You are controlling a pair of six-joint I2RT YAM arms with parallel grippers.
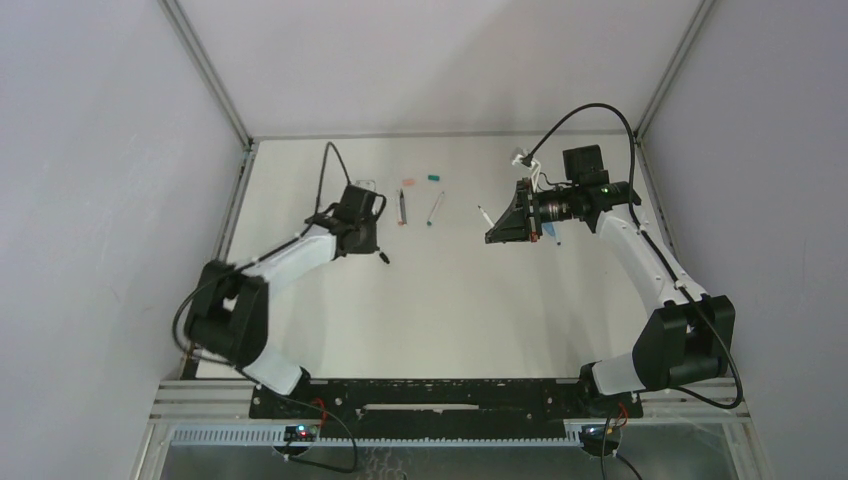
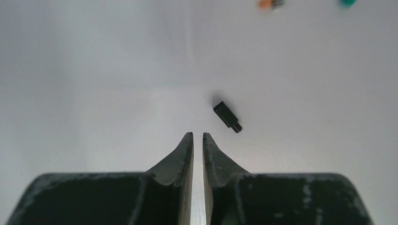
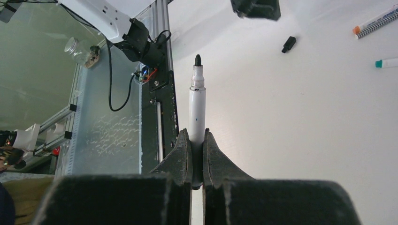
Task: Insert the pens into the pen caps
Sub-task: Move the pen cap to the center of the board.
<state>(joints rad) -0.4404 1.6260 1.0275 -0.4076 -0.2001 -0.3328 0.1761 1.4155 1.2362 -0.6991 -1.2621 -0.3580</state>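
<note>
My right gripper (image 3: 197, 133) is shut on a white pen (image 3: 197, 110), whose bare black tip sticks out ahead of the jaws. In the top view this gripper (image 1: 493, 237) hangs over the table's right half. My left gripper (image 2: 197, 135) points down at the table, its jaws a narrow slit apart with nothing between them. A black pen cap (image 2: 227, 116) lies just ahead and to the right of its tips, and in the top view the cap (image 1: 384, 257) is beside that gripper (image 1: 372, 243). A salmon cap (image 1: 408, 183) and a teal cap (image 1: 434, 178) lie at the back.
Two pens (image 1: 402, 207) (image 1: 435, 208) lie side by side behind the table's middle. A short white pen (image 1: 483, 214) shows by the right gripper's tip, and I cannot tell whether it is the held one. A light-blue object (image 1: 552, 232) peeks out under the right wrist.
</note>
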